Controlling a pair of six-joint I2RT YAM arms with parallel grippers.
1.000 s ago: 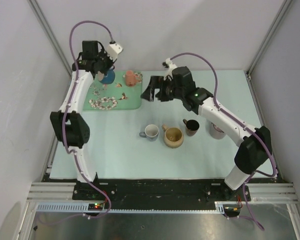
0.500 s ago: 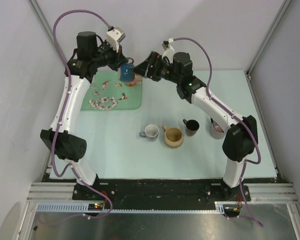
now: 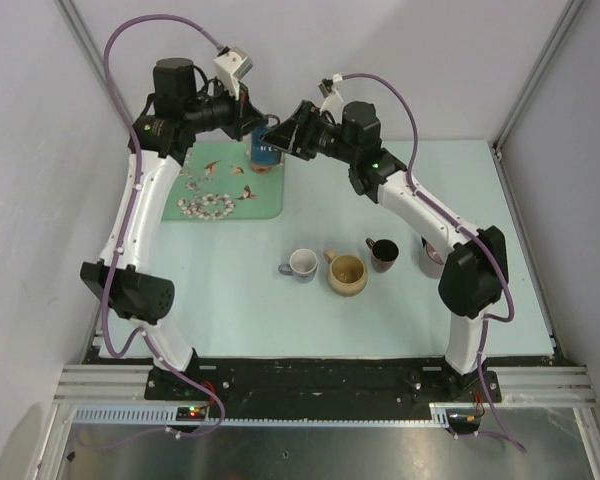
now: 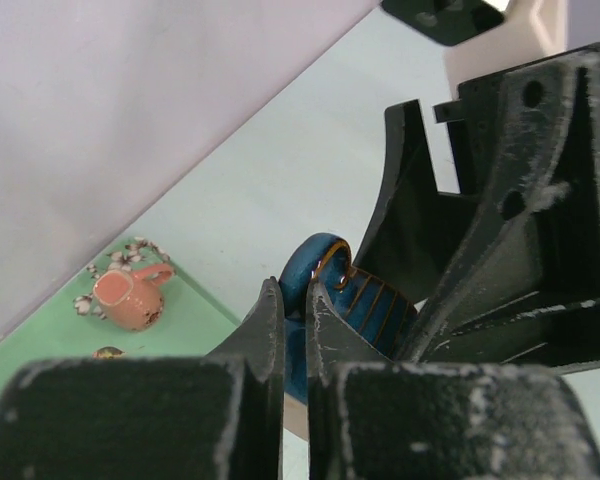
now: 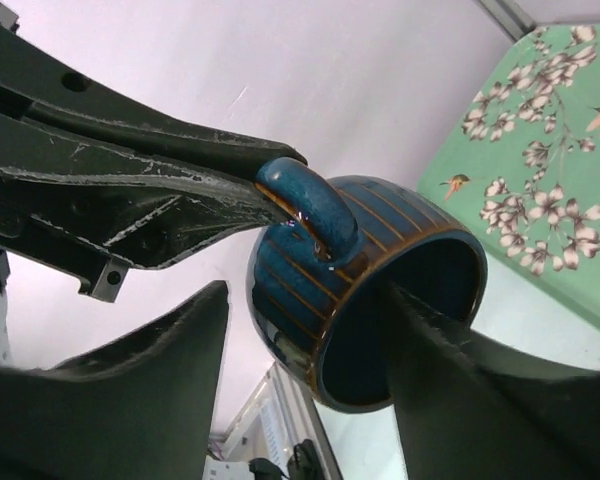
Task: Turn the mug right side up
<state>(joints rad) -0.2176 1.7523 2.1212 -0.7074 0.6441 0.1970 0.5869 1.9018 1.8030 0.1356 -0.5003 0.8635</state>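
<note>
The blue striped mug [image 3: 263,148] hangs in the air above the right edge of the green mat. My left gripper [image 3: 248,133] is shut on its handle, which shows between the fingers in the left wrist view [image 4: 295,300]. In the right wrist view the mug [image 5: 320,300] lies tilted with its mouth towards the camera. My right gripper [image 3: 279,140] is open around the mug wall [image 5: 310,310]. One finger [image 5: 450,370] reaches inside the mouth. The other finger [image 5: 170,370] stands clear of the outer wall.
A green floral mat [image 3: 220,195] lies at the back left, with a pink mug [image 4: 130,297] on it. A white mug [image 3: 302,263], a tan mug [image 3: 347,273], a dark brown mug [image 3: 384,253] and a grey cup [image 3: 432,262] stand mid-table.
My left gripper lifted the blue mug off the mat and carried it right. My right gripper swung left and up, and its fingers now straddle the mug wall.
</note>
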